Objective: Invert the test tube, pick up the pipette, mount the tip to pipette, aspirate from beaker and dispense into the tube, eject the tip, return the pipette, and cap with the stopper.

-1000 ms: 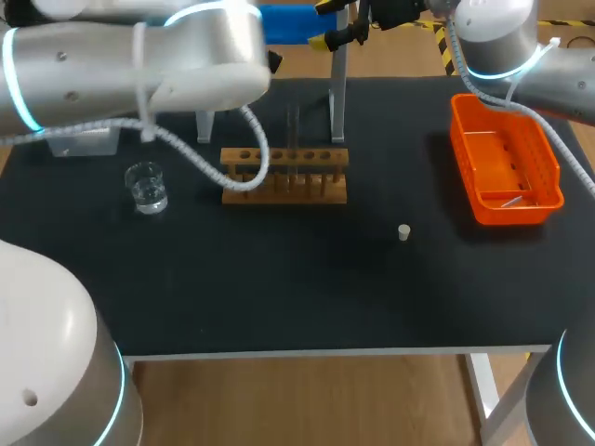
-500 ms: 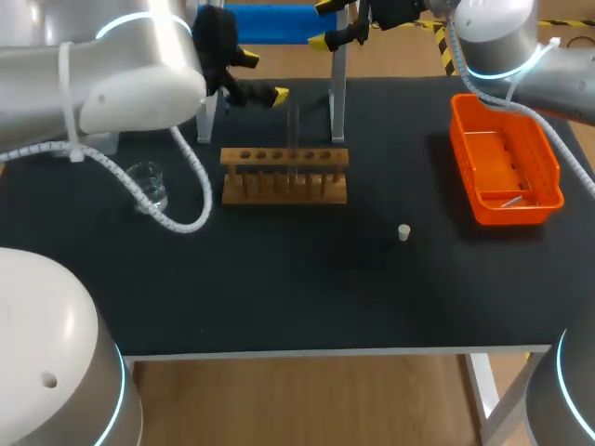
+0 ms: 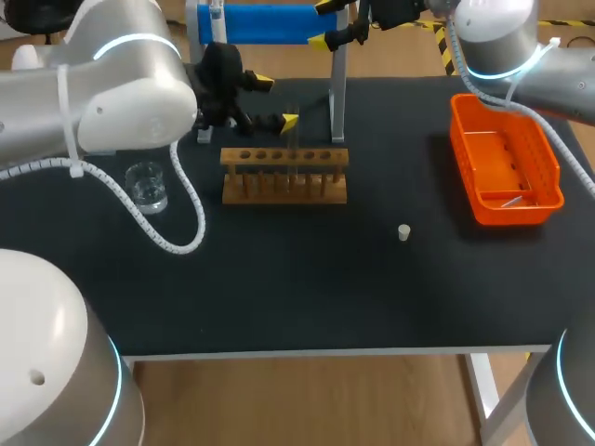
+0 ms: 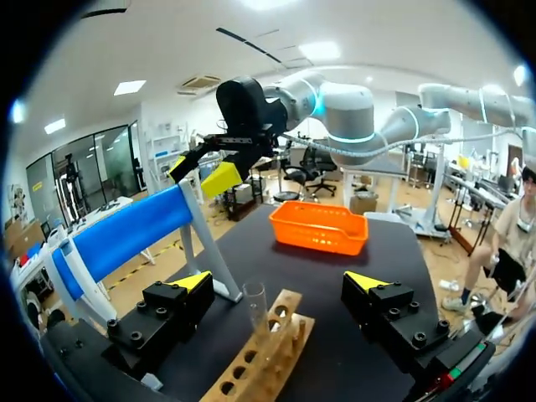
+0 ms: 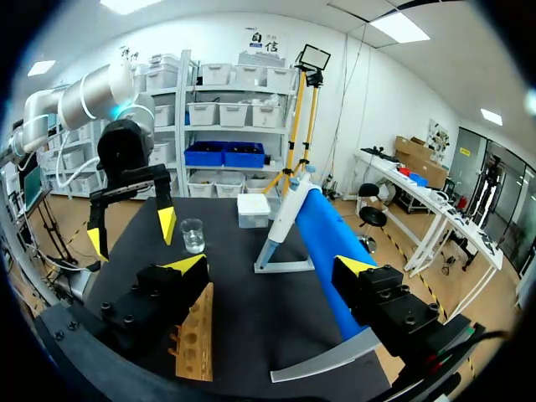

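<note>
A clear test tube (image 3: 293, 139) stands upright in the wooden rack (image 3: 284, 174) at the table's back middle. My left gripper (image 3: 276, 101) hangs open just above and behind the rack. In the left wrist view the test tube (image 4: 255, 306) rises between the wide-apart fingers of my left gripper (image 4: 279, 285), touching neither. The white pipette (image 5: 322, 243) hangs at one end of its stand (image 5: 276, 243), ahead of my open right gripper (image 5: 270, 266). In the head view my right gripper (image 3: 322, 25) is at the back edge. The beaker (image 3: 147, 186) holds clear liquid. A white stopper (image 3: 403, 232) lies right of the rack.
An orange tray (image 3: 507, 172) sits at the back right, under my right arm. A white box (image 5: 253, 209) stands beyond the beaker (image 5: 193, 236) in the right wrist view. My left arm's cable hangs over the table between the beaker and the rack.
My left arm has swung its gripper to the right and down, from behind the arm's bulk to just above the rack and test tube. The right arm has kept still.
</note>
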Tool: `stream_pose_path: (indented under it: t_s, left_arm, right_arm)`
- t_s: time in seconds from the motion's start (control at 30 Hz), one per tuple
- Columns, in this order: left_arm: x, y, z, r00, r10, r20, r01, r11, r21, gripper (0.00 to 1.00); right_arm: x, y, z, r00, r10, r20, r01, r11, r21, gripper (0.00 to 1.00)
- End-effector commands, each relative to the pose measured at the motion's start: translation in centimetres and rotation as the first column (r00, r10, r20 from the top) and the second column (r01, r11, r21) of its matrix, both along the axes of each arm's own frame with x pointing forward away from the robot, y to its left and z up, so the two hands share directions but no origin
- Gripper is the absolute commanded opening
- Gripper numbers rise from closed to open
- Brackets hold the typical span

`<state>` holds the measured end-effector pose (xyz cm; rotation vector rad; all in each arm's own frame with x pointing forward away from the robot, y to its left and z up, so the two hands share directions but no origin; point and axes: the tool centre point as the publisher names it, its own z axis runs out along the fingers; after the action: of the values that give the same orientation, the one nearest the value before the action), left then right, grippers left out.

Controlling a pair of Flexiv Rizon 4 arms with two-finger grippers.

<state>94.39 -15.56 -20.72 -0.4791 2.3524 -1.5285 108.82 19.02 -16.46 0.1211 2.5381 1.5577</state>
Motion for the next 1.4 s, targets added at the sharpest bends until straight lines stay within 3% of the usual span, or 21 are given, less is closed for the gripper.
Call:
stream_pose_path:
  t_s: [0.03, 0.27, 0.5, 1.03, 1.4]
  left_arm:
    - [1.6, 0.1, -0.9, 0.998, -0.058, -0.016, 0.058, 0.998, -0.005, 1.0]
    - [3.2, 0.5, -1.7, 0.997, -0.07, -0.012, 0.07, 0.998, -0.001, 1.0]
    - [3.9, 0.4, -2.4, 0.986, -0.164, -0.031, 0.164, 0.986, 0.006, 1.0]
    - [3.8, -0.7, -3.6, 0.923, -0.376, -0.086, 0.38, 0.924, 0.045, 1.0]
    - [3.9, -0.9, -4.4, 0.902, -0.417, -0.115, 0.423, 0.905, 0.037, 1.0]
  right_arm:
    - [0.1, -0.1, 0.1, 1.0, 0.004, -0.004, -0.004, 1.0, -0.005, 1.0]
    - [0.1, -0.1, 0.1, 1.0, 0.004, -0.004, -0.004, 1.0, -0.005, 1.0]
    - [0.1, -0.1, 0.1, 1.0, 0.004, -0.004, -0.004, 1.0, -0.005, 1.0]
    - [0.1, -0.1, 0.1, 1.0, 0.004, -0.004, -0.004, 1.0, -0.005, 1.0]
    - [0.1, -0.1, 0.1, 1.0, 0.004, -0.004, -0.004, 1.0, -0.005, 1.0]
